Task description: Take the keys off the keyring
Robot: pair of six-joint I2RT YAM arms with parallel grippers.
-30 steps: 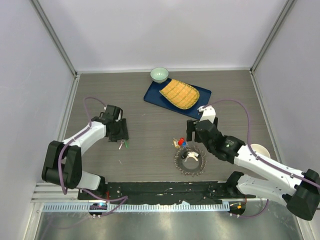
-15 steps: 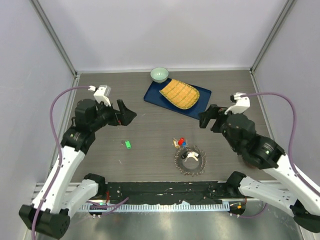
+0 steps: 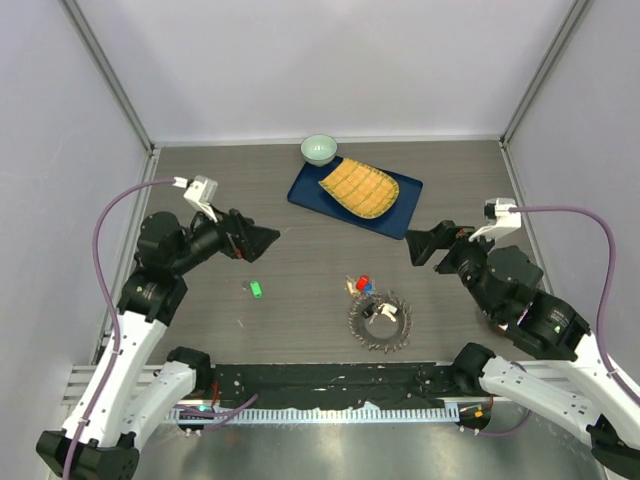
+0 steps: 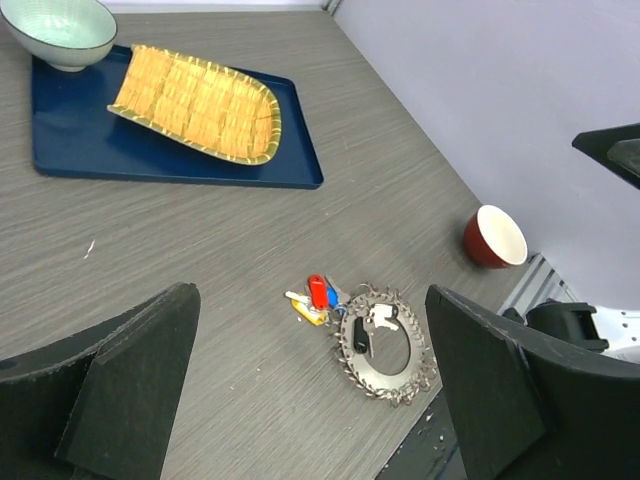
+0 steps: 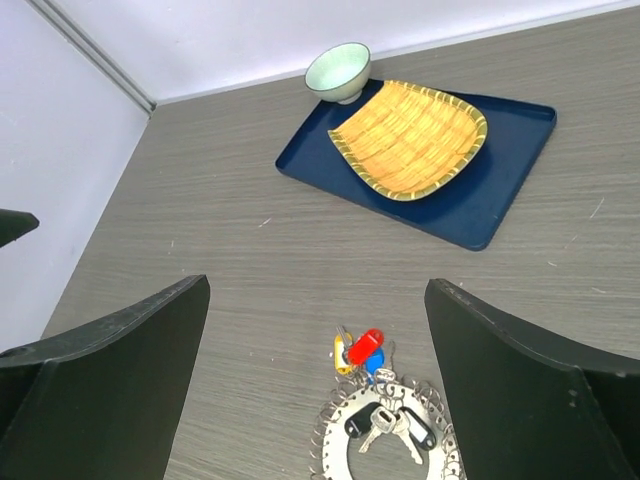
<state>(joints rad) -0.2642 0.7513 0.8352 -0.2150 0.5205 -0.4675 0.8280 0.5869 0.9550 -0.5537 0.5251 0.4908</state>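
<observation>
1. The large thin metal keyring point(image 3: 357, 322) lies flat on the grey wood-grain counter point(image 3: 300, 250), near the front and slightly right of centre. It is fringed all round with small silvery wire loops point(image 3: 403, 318).
2. The ring looks stiff, light and slippery, likely to skid if pushed. One hand should probably pin the rim while the other pinches a single key by its flat head.
3. A small cluster of red, blue and yellow plastic-headed keys point(image 3: 362, 284) sits just beyond the ring. Whether they are attached cannot be told.
4. A lone green-headed key point(image 3: 256, 289) lies well to the left.
5. The left hand point(image 3: 255, 237) and right hand point(image 3: 425, 245) hover wide open and empty on either side, with nothing between them and the ring.
6. A red bowl with a cream inside point(image 4: 495, 236) stands to the right.
7. Farthest away are a blue rectangular tray point(image 3: 400, 212) bearing a yellow woven mat point(image 3: 358, 187), and a pale green bowl point(image 3: 319, 149).
</observation>
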